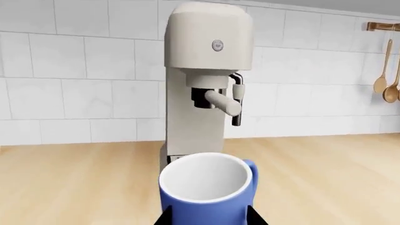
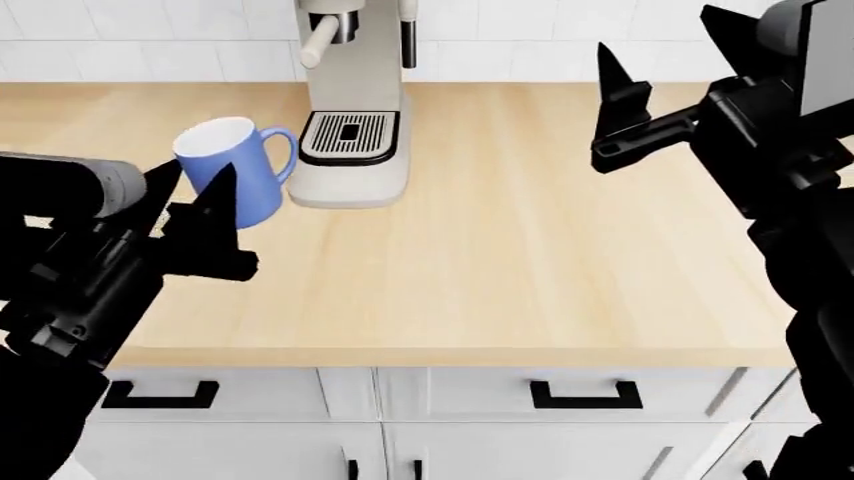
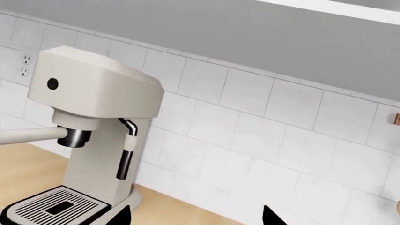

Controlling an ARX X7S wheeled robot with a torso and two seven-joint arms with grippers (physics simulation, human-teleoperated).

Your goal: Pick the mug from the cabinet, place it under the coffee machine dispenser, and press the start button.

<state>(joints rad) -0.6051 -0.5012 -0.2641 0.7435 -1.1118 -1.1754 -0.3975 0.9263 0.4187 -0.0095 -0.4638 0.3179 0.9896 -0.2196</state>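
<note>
Setting: white tiled wall behind a pale wooden bench, with white drawers below its front edge.
Mug: the mug is upright, handle turned toward the machine, carried above the bench's left part, just left of the drip tray and not yet on it. In the left wrist view the mug fills the foreground with its pale inside showing.
Left gripper: the left gripper is clenched on the mug, fingers on either side of its blue wall (a side hold keeps the rim level for sliding under the spout).
Dispenser: the coffee machine dispenser sits at the bench's back edge, dark spout over the slotted drip tray, rod handle pointing forward-left.
Start button: likely the round button on the machine's front.
Right gripper: the right gripper hangs released over the bench's right part, well apart from the machine, probably held ready for the button.
</note>
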